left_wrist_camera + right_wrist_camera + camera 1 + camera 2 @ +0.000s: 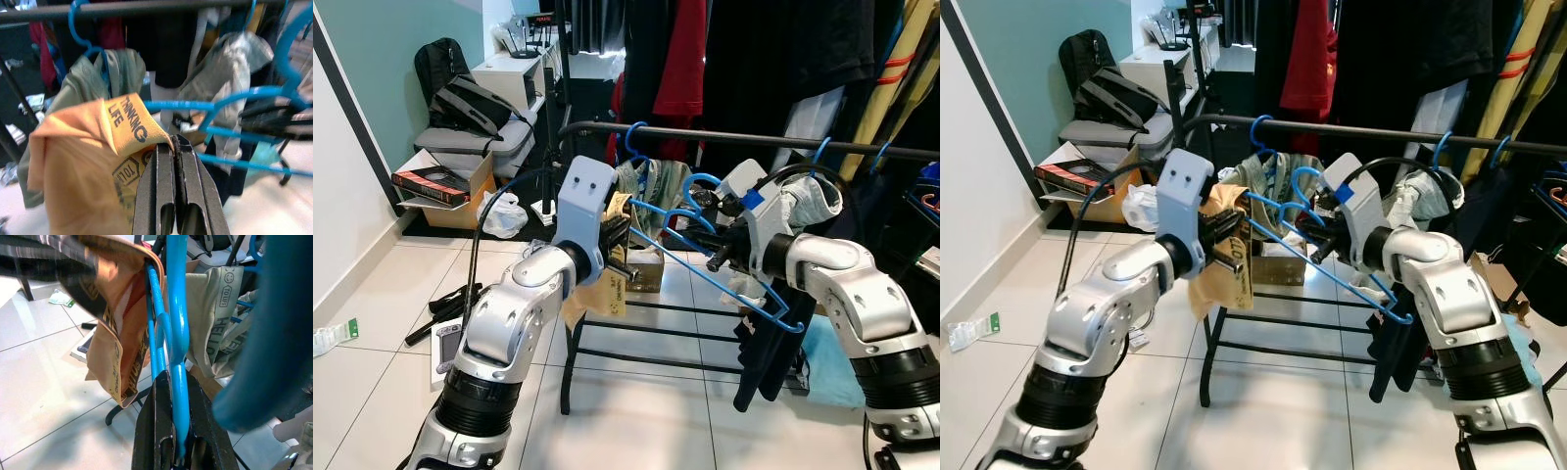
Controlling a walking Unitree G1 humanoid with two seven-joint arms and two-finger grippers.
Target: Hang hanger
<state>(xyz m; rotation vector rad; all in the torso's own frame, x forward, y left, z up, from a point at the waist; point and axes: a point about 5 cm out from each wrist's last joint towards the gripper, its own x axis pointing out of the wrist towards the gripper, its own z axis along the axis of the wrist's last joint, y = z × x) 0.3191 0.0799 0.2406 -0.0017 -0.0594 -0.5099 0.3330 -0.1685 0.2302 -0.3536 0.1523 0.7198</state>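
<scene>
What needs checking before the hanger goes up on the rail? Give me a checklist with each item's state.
1. Right gripper shut on the blue hanger: ok.
2. Left gripper pinching the orange garment: ok.
3. Garment seated on the hanger's end: not ok, it hangs from the left gripper.
4. Hanger hook over the black rail: not ok, it sits below the rail.
5. Free gap on the rail between hung hangers: ok.

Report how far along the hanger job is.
Done: the right end effector is shut on the blue hanger, and the left end effector pinches the orange garment beside it. Left: the hanger's hook is below the black rail, not on it.
</scene>
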